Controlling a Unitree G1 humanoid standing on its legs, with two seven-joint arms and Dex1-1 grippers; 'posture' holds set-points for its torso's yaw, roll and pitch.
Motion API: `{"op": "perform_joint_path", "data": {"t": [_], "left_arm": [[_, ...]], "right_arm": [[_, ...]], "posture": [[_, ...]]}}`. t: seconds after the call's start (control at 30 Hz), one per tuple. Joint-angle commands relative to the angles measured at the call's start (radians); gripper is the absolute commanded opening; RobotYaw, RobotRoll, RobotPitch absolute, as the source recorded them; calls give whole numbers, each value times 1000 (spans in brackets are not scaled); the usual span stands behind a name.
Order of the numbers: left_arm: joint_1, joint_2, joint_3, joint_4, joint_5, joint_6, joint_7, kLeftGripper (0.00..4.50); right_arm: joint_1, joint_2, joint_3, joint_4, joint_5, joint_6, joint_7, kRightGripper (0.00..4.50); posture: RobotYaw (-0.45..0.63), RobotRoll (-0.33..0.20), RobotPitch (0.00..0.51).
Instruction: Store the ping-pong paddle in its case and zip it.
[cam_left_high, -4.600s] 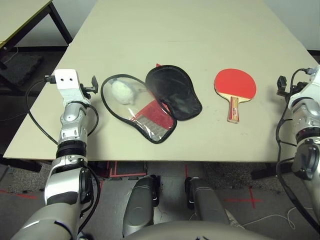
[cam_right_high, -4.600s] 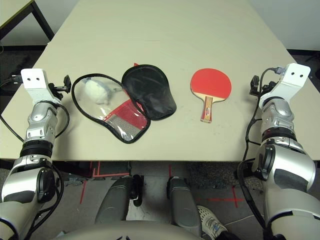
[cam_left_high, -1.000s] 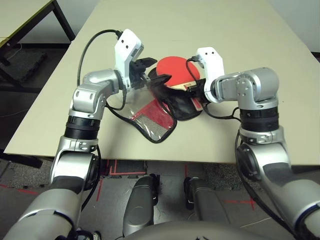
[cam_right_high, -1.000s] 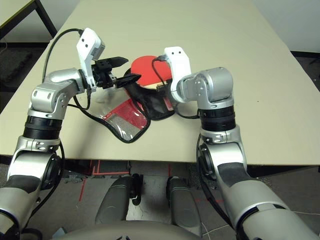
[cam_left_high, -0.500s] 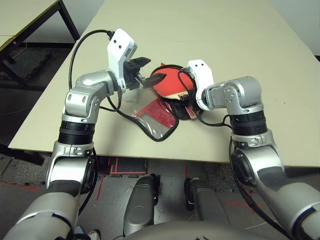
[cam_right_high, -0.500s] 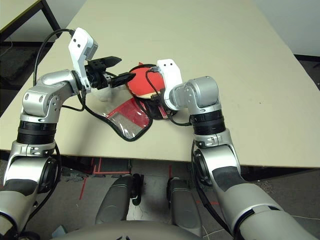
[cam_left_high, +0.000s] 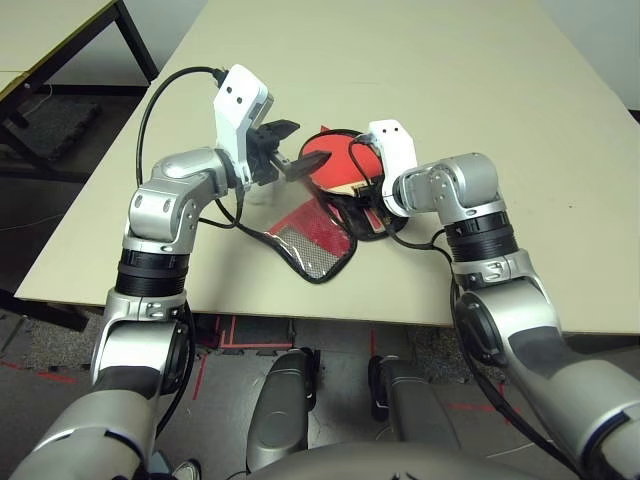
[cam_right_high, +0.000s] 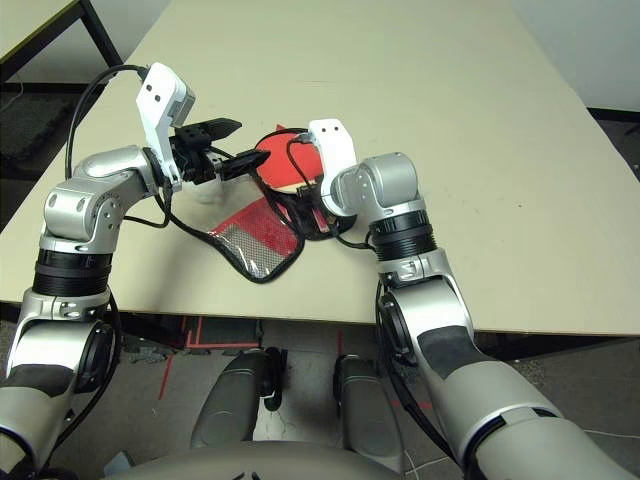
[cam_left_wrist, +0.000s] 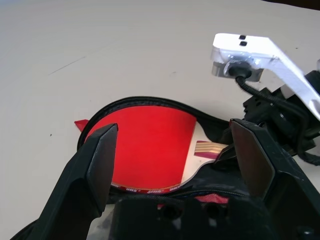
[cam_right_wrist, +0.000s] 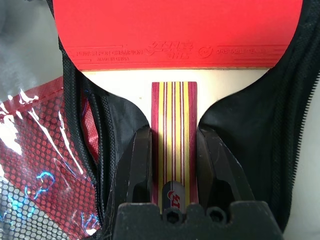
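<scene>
**Paddle held by its handle over the open case**

Nearest the robot, at the front edge of the pale table (cam_left_high: 480, 120), lies the narrow end of the case (cam_left_high: 318, 255): a red mesh pocket under a clear panel, edged in black. The case is unzipped, and its black-lined half spreads open farther back.

Just beyond that, the right gripper (cam_right_wrist: 173, 150) comes in from the right, angled downward. Its two black fingers are clamped on the striped wooden handle of the ping-pong paddle (cam_right_wrist: 175, 30), one finger on each side of the handle, with the handle's butt sticking out past them toward the robot. The paddle's long axis runs straight out along the gripper's own line. Its handle points back toward the right wrist, and its round red face points away, toward the robot's left and the far side of the table. The red face lies over the black lining, ringed by the case's black zip edge.

Farther back and to the left, the left gripper (cam_left_wrist: 175, 150) hangs above the case, pointing toward the right. Its fingers are spread wide with nothing between them. In the left wrist view, the red blade shows in the gap between the fingers, beyond them and untouched.
</scene>
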Motion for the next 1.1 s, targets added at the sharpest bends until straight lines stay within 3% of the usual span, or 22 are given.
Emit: {"op": "perform_joint_path", "data": {"t": [0.03,0.77,1.07,1.1], "left_arm": [[19,14,5,-31,-14,16,10,4500],[6,8,-2,-19,-18,14,20,4500],[-28,9,-3,19,-11,-9,8,4500],[-39,13,4,34,-9,-21,8,4500]], "right_arm": [[-18,10,5,22,-5,-35,2,1104],[-52,-7,-20,122,-37,-137,-15,1103],[-78,-20,-67,-6,-10,-41,-21,4337],[-82,-23,-84,-51,5,-5,-14,4425]], "posture": [[238,0,146],[214,0,150],[192,0,145],[189,0,143]]}}
